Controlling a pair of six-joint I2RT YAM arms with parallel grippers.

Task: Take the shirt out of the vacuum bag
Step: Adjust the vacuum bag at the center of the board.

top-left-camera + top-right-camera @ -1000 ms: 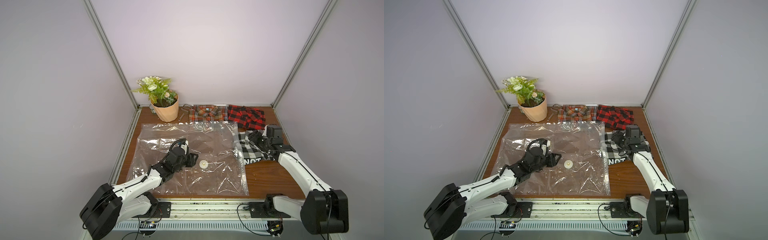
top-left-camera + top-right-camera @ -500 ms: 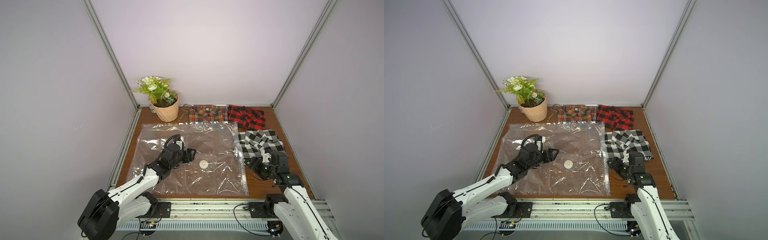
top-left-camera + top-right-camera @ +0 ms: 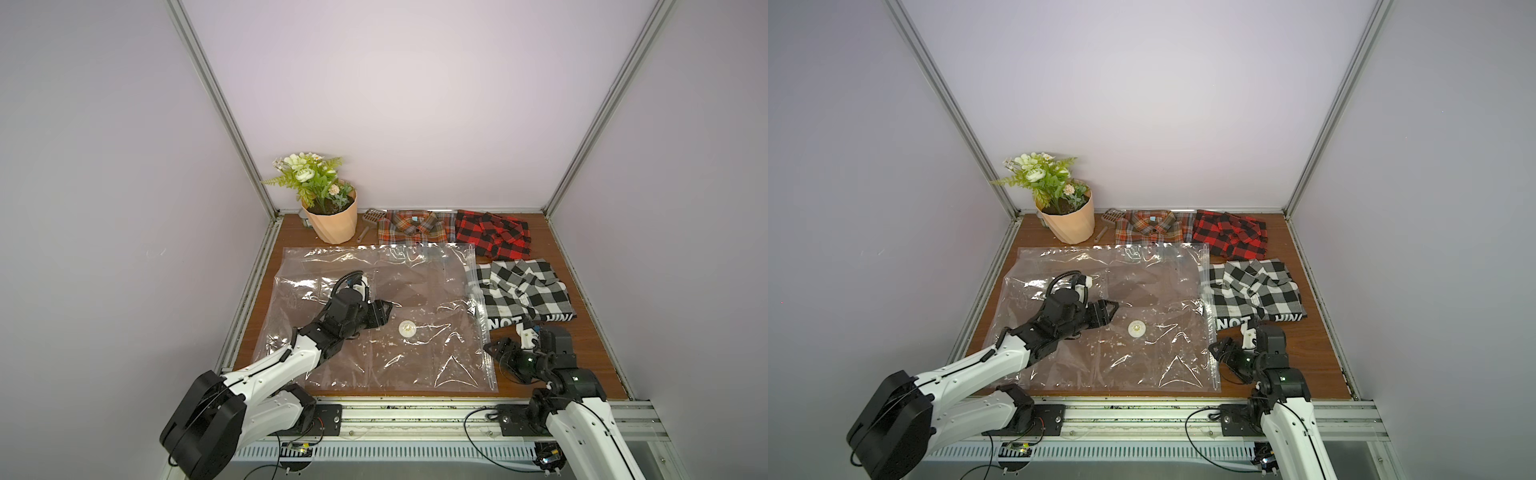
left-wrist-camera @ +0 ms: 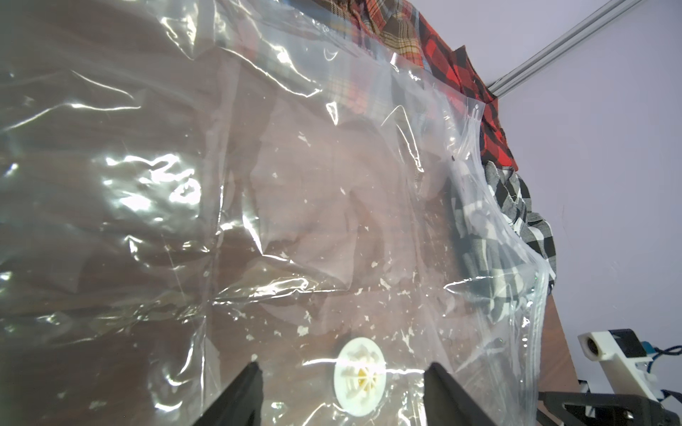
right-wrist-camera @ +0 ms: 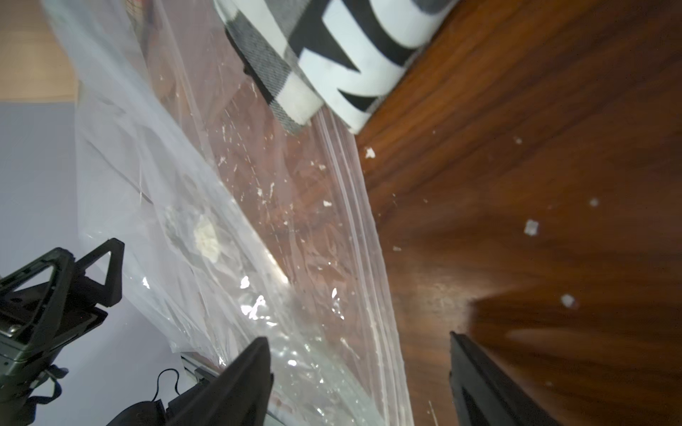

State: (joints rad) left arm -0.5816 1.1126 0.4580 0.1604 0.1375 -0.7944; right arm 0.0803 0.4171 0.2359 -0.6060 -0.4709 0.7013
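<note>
Wrapping up, apparently: checked shirt [image 3: 523, 291] lying on the desk [image 3: 590, 361] beside the flat, seemingly empty vacuum bag [image 3: 374, 361], one edge touching its zip strip [image 3: 482, 332]; left end effector [image 3: 386, 316] spread near the valve [image 3: 406, 328]; right end effector [image 3: 493, 352] spread, empty, by the bag's corner. Next, likely shifting bag slightly left. Behind, red plaid shirt [image 3: 494, 237] and flower pot [image 3: 334, 222], blocking nothing.

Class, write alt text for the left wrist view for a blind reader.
A clear, crinkled vacuum bag fills the view, its round white valve showing between the black fingers of the open left tool. A black-and-white checked shirt lies at the bag's zip edge.
</note>
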